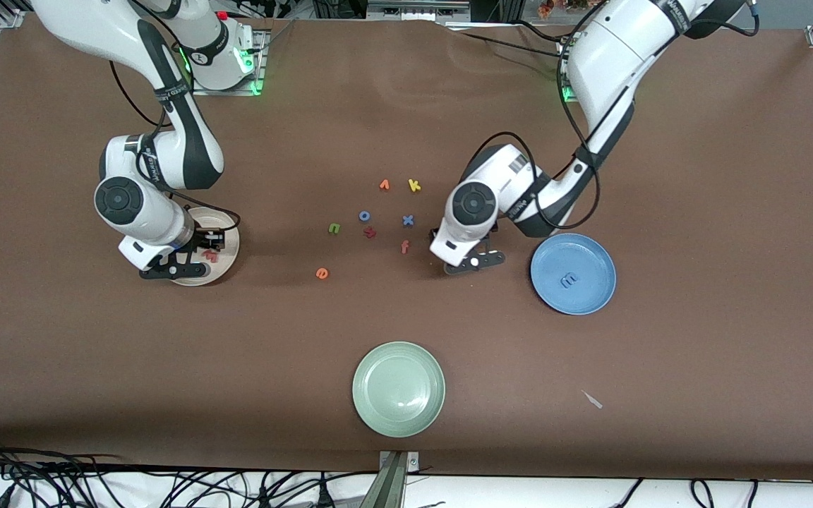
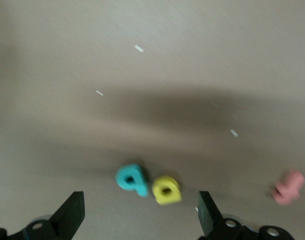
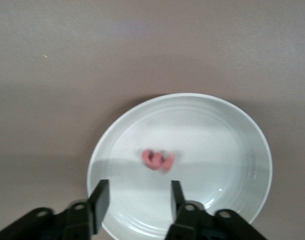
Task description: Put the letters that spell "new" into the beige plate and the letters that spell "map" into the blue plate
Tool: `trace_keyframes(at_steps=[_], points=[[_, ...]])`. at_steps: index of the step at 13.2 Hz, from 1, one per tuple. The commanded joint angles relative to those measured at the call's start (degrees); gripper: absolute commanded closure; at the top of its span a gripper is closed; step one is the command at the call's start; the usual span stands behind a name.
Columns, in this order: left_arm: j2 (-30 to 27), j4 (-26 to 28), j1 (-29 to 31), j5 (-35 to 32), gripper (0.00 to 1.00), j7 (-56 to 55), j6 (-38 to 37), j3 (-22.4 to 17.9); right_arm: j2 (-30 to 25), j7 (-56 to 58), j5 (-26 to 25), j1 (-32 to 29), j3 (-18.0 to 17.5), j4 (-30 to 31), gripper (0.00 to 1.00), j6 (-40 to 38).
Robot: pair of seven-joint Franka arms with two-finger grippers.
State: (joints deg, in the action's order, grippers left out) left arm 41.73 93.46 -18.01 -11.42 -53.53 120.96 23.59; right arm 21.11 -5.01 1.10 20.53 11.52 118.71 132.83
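The right arm is bent down over the beige plate point(image 1: 226, 240), with the right gripper point(image 3: 137, 200) hung just above it, fingers parted and nothing pinched between them; the pinkish-red "w" point(image 3: 158, 160) is lying loose in that plate. The left arm is folded low beside the blue plate point(image 1: 593, 254), toward the letter cluster, and the left gripper point(image 2: 140, 212) is spread wide over the bare table, with the teal "p" point(image 2: 131, 179) and yellow "a" point(image 2: 166, 190) seen under it, untouched. One periwinkle "m" point(image 1: 569, 280) is sat in the blue plate. Three plates can be counted, the pale green plate point(image 1: 398, 389) included. The green "n" point(image 1: 334, 228) and orange "e" point(image 1: 322, 273) are left on the table, between the beige and blue plates.
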Motion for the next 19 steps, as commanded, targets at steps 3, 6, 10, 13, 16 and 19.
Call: trace_keyframes(at_steps=[3,6,10,13,16,19], points=[[-0.2,0.9,-2.5,-4.3,0.0,19.3,0.9,0.1,-0.5,-13.4,1.5,0.9,-5.4,-2.4,0.0,0.0],[1.1,0.8,-2.6,-4.4,0.0,34.9,1.6,0.0,1.4,-24.6,1.5,1.4,-10.6,-4.8,0.0,0.5],[2.5,0.8,-2.7,-8.2,0.05,45.4,6.2,-0.4,2.9,-34.7,1.5,2.8,-15.0,-4.8,0.0,1.6],[4.1,1.1,-3.1,-15.7,0.16,45.8,7.2,-0.1,5.0,-42.9,1.5,6.4,-15.8,-4.4,0.0,4.3],[3.6,1.7,-3.4,-16.1,0.2,46.4,7.0,0.1,5.8,-45.0,1.6,8.7,-15.8,-3.6,0.0,5.4],[3.4,2.6,-3.5,-16.1,0.28,46.6,6.7,0.6,6.9,-44.7,1.5,8.7,-15.9,-1.7,0.01,9.2]])
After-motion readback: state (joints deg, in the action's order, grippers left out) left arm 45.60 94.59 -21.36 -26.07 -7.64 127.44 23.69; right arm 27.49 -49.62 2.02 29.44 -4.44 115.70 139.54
